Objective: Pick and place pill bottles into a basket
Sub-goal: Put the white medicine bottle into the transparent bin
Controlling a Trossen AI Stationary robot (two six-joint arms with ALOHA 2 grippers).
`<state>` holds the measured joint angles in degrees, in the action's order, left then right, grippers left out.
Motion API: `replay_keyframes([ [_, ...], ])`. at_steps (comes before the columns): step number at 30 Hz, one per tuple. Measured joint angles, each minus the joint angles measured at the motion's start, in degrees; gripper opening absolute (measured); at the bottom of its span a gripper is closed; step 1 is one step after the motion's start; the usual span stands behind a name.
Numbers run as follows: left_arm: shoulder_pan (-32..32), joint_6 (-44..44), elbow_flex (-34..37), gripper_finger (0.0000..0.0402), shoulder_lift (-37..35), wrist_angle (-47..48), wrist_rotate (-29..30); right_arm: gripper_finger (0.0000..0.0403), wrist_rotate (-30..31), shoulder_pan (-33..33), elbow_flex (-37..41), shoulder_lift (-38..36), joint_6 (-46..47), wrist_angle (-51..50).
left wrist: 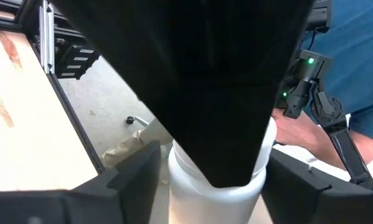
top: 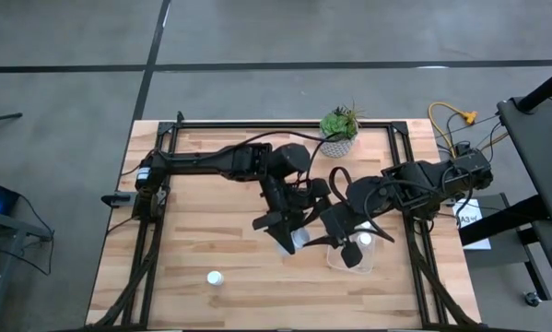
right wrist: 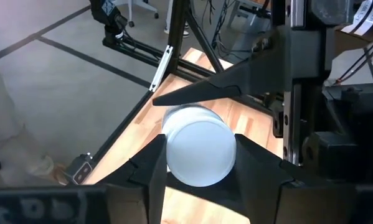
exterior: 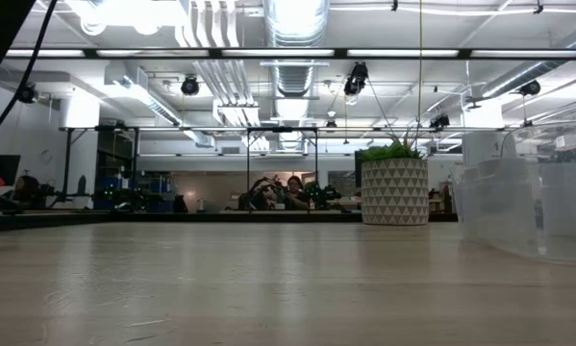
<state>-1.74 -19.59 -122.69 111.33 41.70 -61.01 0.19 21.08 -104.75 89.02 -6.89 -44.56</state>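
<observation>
Wooden planks make up the bench (top: 211,221), set on a grey floor, with a potted plant (top: 339,124) at its far edge. Both arms meet near the middle. The left pincer (left wrist: 214,177) is clamped on a pill bottle (left wrist: 217,186) — the left wrist view shows the white body squeezed between the two dark fingers, and from above it hangs just beside the near-left corner of the basket (top: 372,261). The right pincer (right wrist: 198,158) grips the same bottle (right wrist: 198,152), lying crosswise between its fingers, cap end toward the camera; from above this pincer sits over the basket. Another bottle (top: 215,278) stands alone on the bench, well apart toward the near-left.

The main risk, as I judge it, is crowding: the two pincers are so close that a move by either could knock the other and jar the bottle loose. The held bottle is not yet over the bin — released here, it would likely land on the planks or clip the rim and roll. The clear walls are faint, so a low approach could also shove the basket aside.
</observation>
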Motion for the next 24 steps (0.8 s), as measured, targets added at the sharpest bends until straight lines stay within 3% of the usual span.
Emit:
replay_keyframes([
  [9, 1.6, 0.2, 0.1, 0.0308, 0.0, 0.9, 0.0, 0.0142, -0.1, 0.0, -1.8, -0.3, 1.0, -3.3],
  [16, 4.5, 0.7, 0.2, 0.0316, 0.0, 1.3, 0.2, 0.0142, -0.2, 0.1, -2.9, -0.8, 3.8, -8.4],
  [24, 8.6, 4.5, 0.3, 0.0316, -1.6, 4.3, 6.1, 0.0142, 0.3, 0.7, -2.9, -1.2, 9.8, -18.5],
])
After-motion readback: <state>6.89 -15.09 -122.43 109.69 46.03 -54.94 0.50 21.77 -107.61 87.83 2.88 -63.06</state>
